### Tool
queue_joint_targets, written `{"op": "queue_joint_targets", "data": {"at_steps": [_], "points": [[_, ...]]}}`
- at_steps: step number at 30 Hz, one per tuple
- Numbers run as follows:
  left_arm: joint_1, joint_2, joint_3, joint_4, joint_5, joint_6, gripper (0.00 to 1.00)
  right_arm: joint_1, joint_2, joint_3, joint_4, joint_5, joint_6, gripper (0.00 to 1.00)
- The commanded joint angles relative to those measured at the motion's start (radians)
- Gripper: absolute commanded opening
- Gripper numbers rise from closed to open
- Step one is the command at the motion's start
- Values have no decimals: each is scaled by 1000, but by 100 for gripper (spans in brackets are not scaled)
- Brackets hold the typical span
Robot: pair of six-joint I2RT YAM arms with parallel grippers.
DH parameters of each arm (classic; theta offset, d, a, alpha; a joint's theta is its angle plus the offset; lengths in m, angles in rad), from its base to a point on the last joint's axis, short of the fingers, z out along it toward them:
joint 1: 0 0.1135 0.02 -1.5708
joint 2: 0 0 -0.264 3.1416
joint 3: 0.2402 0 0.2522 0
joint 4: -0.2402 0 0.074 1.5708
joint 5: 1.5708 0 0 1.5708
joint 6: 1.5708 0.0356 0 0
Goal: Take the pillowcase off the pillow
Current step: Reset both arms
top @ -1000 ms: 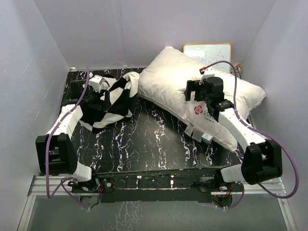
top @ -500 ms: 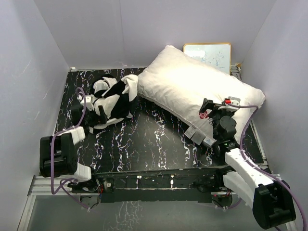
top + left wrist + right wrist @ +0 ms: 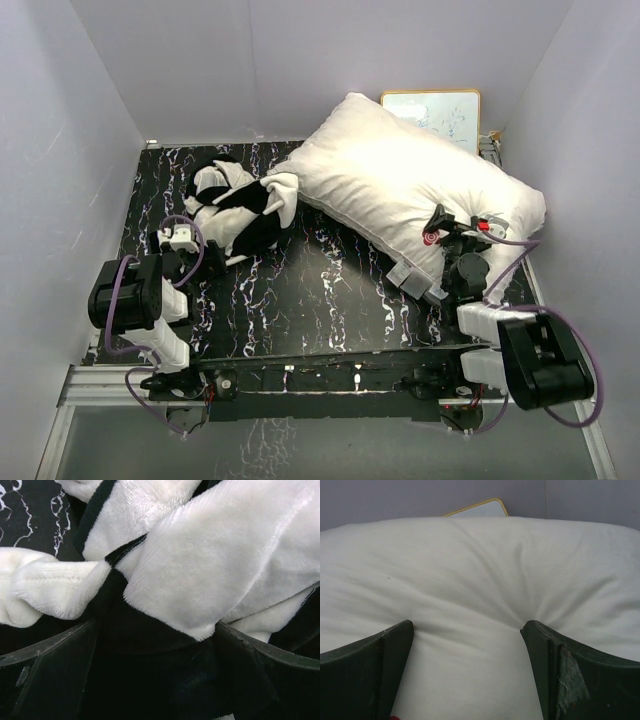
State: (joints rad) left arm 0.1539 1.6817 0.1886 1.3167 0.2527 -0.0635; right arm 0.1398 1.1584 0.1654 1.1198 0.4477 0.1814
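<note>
Black marbled table (image 3: 320, 290) — crumpled pillowcase (image 3: 238, 205) just before left tool (image 3: 196, 248)

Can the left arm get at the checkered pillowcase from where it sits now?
Probably yes: the left gripper is open, with the crumpled pillowcase lying right between its jaws. The pillow lies beside it, not in the way.

I am seeing the pillowcase (image 3: 235, 205) lying fully off, bunched in a crumpled heap of black and cream plush squares at the far left of the desk (image 3: 320, 290). One cream fold is reaching just beside the pillow (image 3: 400, 180). The pillow is lying bare, plump and plain white, slanting from the far middle toward the right side of the desk, with its red logo (image 3: 430, 238) and white tags (image 3: 412, 277) sitting along the near edge. Up close, its cloth is creasing softly.
</note>
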Motion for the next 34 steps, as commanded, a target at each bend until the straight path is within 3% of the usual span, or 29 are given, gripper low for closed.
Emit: {"op": "queue_joint_targets", "data": {"at_steps": [1, 4, 6, 7, 12, 34], "points": [[-13, -4, -2, 101, -59, -1, 97, -28, 236, -9, 31, -64, -81, 98], [-43, -11, 70, -52, -124, 19, 97, -59, 351, -5, 130, -221, -119, 98], [-71, 4, 79, -54, -163, 36, 97, -63, 428, 1, 216, -369, -186, 99], [-73, -4, 81, -61, -163, 37, 97, -66, 431, 20, 182, -382, -189, 98], [-74, -9, 80, -72, -162, 38, 97, -129, 423, 64, 80, -415, -132, 98], [-90, -3, 84, -76, -185, 49, 97, -124, 431, 62, 102, -495, -178, 98]]}}
